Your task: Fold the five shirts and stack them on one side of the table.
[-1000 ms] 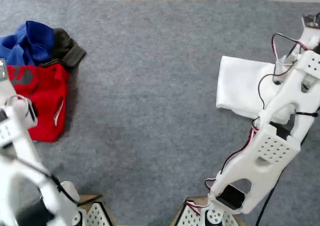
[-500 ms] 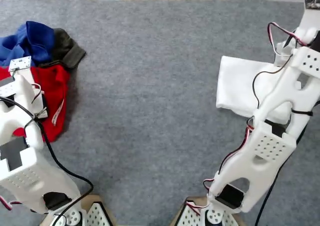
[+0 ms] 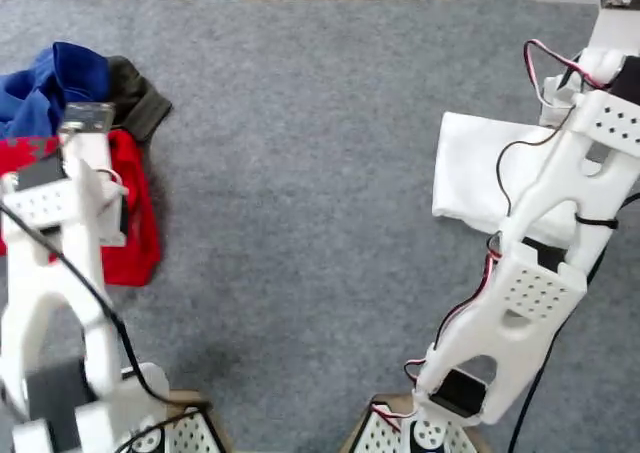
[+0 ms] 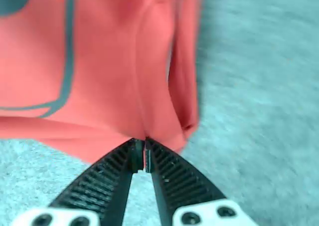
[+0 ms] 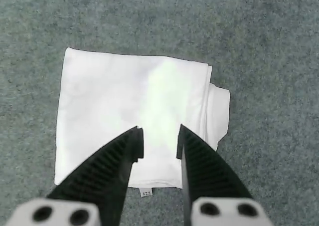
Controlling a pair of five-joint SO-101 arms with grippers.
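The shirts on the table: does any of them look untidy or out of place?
Yes. The red shirt, blue shirt and dark grey shirt lie crumpled and bunched together on the left arm's side, not folded. The white shirt on the other side is folded flat, with one edge bulging slightly.

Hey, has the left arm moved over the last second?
Yes. In the high view the left gripper has swung in from the left edge of the table, over the red shirt.

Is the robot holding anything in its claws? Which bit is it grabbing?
The left gripper is pinched shut on the red shirt, right at its edge. The right gripper is open above the folded white shirt and holds nothing.
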